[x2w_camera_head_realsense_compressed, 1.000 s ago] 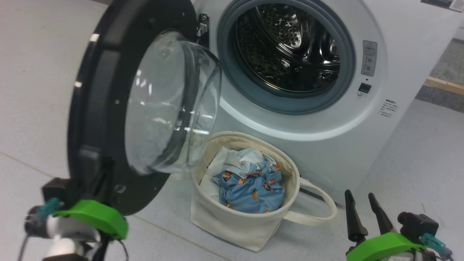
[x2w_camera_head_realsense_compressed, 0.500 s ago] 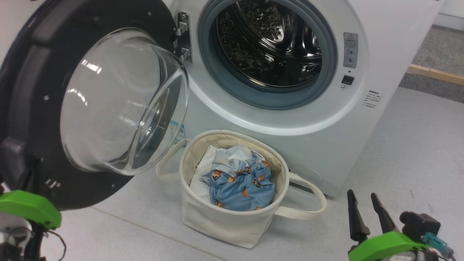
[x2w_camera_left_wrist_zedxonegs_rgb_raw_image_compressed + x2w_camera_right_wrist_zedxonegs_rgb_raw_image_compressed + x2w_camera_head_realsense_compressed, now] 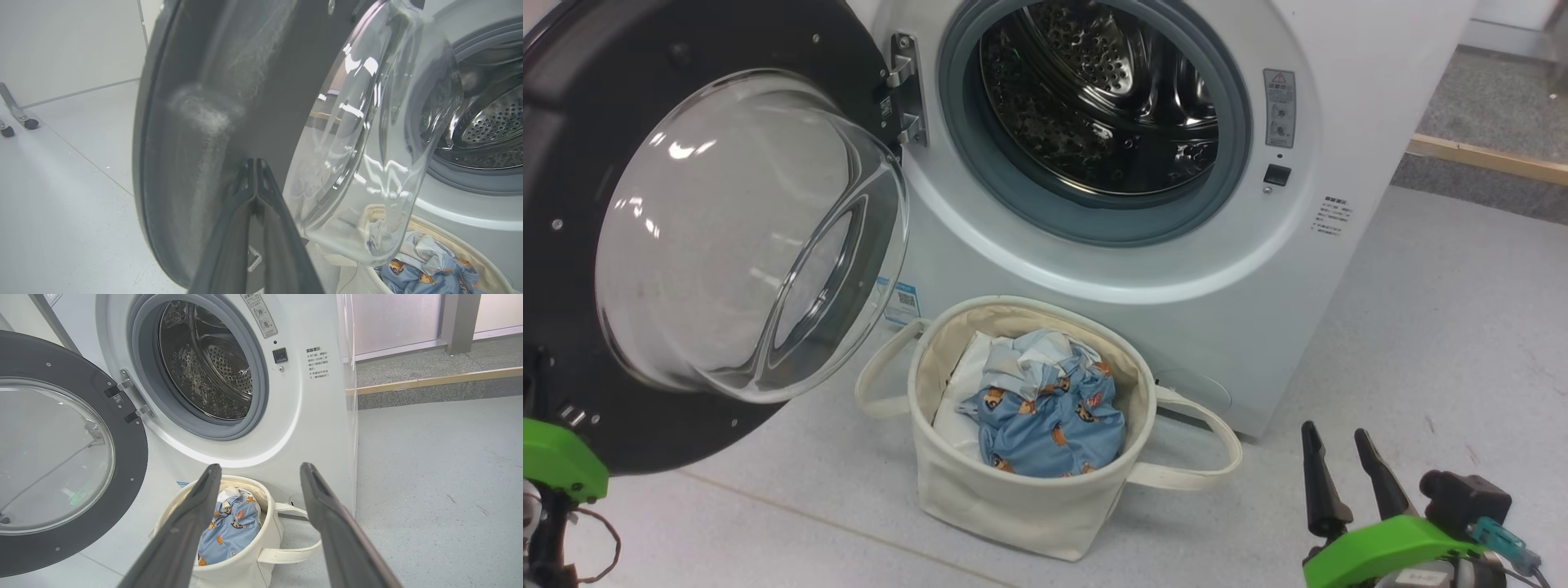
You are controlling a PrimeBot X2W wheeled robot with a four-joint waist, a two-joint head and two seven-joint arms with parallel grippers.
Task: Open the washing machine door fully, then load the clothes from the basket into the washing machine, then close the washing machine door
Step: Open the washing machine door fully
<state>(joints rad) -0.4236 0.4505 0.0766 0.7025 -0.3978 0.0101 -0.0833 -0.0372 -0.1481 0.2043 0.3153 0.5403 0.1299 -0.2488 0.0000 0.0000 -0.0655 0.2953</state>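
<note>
Right wrist view sets the clothes (image 3: 233,531) ahead and below the wide-spread, empty right gripper (image 3: 260,467), which is nearer them than the pinched-shut left gripper (image 3: 254,162).

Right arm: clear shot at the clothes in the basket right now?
Probably yes. The right claw is open and points toward the basket; the clothes lie uncovered at its open top, and the door looks to stand left of it, not across the way.

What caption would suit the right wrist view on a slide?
Open right gripper faces the basket of clothes in front of the washing machine, its door swung wide.
</note>
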